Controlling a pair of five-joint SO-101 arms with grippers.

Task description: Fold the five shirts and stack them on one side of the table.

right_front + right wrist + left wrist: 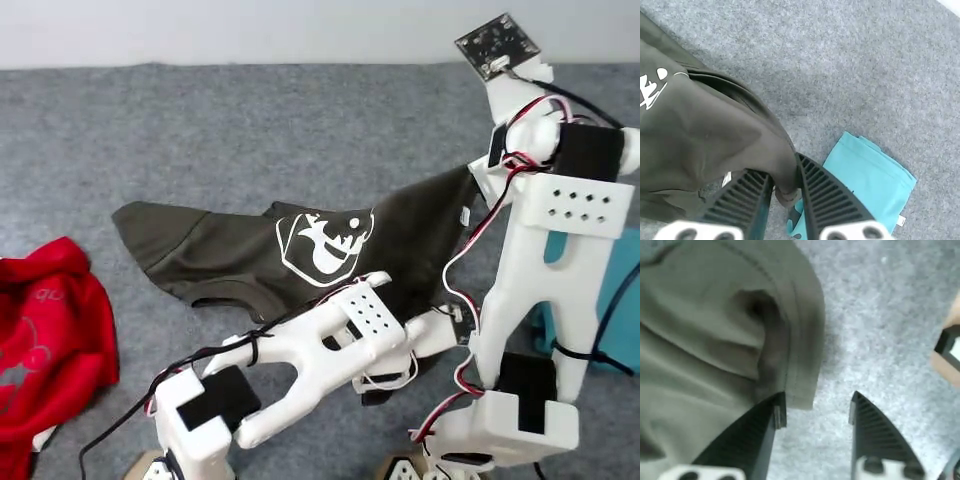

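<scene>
While the right pincer (785, 170) is clamped on the one olive shirt (300, 245) spread on the desk (200, 130), the left pincer (817, 402) gapes empty at its hem; one red shirt (45, 330) and one folded teal shirt (870, 175) flank it.

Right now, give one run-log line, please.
left gripper: open at hem of olive shirt | right gripper: shut on olive shirt | red shirt: crumpled | teal shirt: folded

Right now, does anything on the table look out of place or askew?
The red shirt lies crumpled and unfolded off to the left. The olive shirt is spread askew, its edge bunched in the shut right end effector.
</scene>
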